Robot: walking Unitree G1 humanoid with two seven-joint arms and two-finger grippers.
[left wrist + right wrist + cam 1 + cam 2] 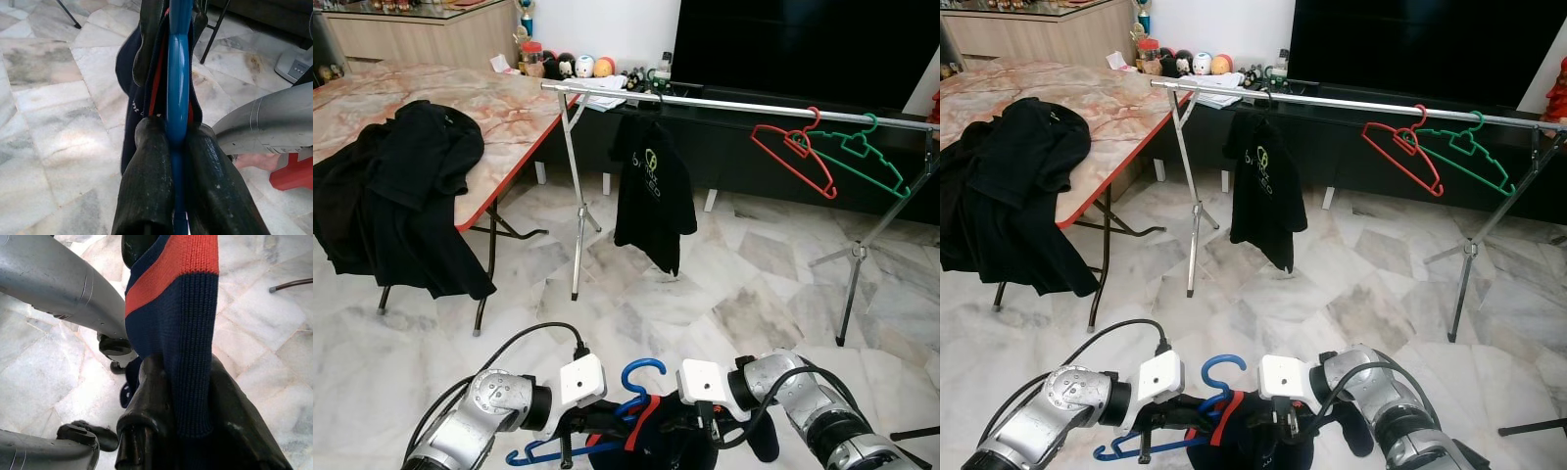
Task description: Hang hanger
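Blue hanger (pixel 641 377) sits low in the middle, my left gripper (pixel 177 147) pinching it, my right gripper (pixel 188 382) pinching its navy top (pixel 188 333); next, I think, up to the rail (pixel 724 101).

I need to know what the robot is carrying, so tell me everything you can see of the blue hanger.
The blue hanger looks like glossy plastic, with a round open hook pointing up and thin arms sloping down toward the robot's left. It is held low before the robot, well short of the rail. The left tool is shut on its bar. A navy garment with an orange-red band hangs around it, and the right tool pinches that knit.
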